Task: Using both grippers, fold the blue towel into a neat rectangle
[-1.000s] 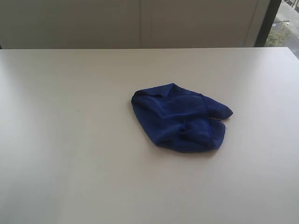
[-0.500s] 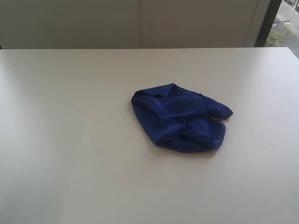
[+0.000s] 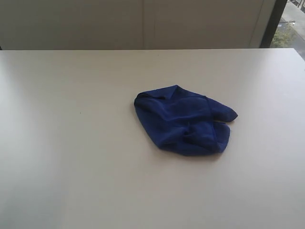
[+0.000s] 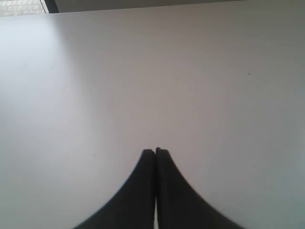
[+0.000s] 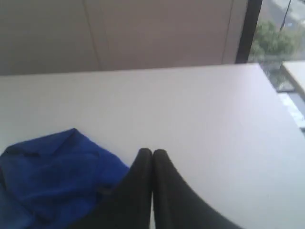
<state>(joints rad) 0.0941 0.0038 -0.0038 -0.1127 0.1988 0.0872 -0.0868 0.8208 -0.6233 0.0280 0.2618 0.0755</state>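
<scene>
Loosely crumpled blue towel [image 3: 183, 121], well away from clenched right fingers [image 5: 136, 191], left fingers [image 4: 138, 195] clenched, empty

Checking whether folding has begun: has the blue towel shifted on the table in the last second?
No. The blue towel keeps the same crumpled outline, equally distant from the far edge of the table.

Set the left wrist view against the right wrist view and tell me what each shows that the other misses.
Only the left wrist view: the left gripper, shut, above the white table, with no cloth in sight. Only the right wrist view: the right gripper, shut, the crumpled blue towel lying on the table, and a window with greenery beyond it. Both: the white table and a pair of black fingers pressed together.
</scene>
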